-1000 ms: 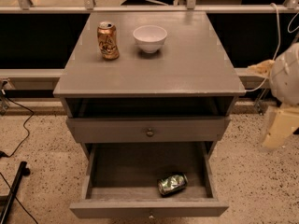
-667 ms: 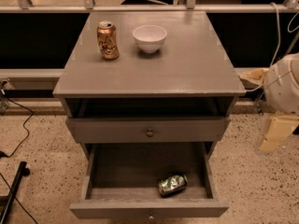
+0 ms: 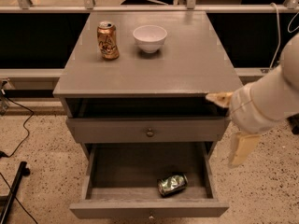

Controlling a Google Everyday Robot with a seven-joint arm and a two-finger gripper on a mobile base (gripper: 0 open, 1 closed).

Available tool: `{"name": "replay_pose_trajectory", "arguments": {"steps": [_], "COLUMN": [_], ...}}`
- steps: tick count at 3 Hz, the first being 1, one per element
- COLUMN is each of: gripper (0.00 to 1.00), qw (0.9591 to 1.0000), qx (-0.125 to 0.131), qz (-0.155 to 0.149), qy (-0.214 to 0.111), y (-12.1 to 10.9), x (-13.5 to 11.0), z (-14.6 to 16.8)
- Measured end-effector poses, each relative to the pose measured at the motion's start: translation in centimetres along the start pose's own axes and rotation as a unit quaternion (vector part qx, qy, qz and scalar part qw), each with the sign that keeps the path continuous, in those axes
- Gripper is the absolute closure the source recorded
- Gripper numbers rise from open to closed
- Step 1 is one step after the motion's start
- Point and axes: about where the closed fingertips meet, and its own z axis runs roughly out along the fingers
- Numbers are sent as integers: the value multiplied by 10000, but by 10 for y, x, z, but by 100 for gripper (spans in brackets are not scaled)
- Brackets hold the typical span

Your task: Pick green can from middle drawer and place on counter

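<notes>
The green can (image 3: 172,184) lies on its side in the middle drawer (image 3: 149,208), which is pulled out at the bottom of the cabinet. The can is near the drawer's front, right of centre. The counter (image 3: 154,66) is the cabinet's flat grey top. My gripper (image 3: 221,130) hangs at the cabinet's right front corner, above and to the right of the can. It is open and empty, with one cream finger (image 3: 217,98) at the counter's edge and the other finger (image 3: 240,148) pointing down beside the cabinet. The white arm enters from the right.
An orange-gold can (image 3: 108,40) and a white bowl (image 3: 150,38) stand at the back of the counter. The knobbed drawer front (image 3: 149,132) above the open drawer is closed. Cables and a black stand (image 3: 14,190) lie on the floor at the left.
My arm and gripper have moved left, from beside the cabinet to its right front corner. The can, bowl and drawers have not moved.
</notes>
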Motion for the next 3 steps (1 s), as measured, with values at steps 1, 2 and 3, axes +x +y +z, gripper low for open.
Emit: {"name": "replay_pose_trajectory", "arguments": {"steps": [1,2,3], "gripper": [0,0,0], "qw": [9961,9943,9934], "qx": [147,594,807], "qz": [-500,-594,-569], "qy": [-719,-658,-584], "y": [9,17,7], "x": [-25,-13,-10], "z": [59,77,76]}}
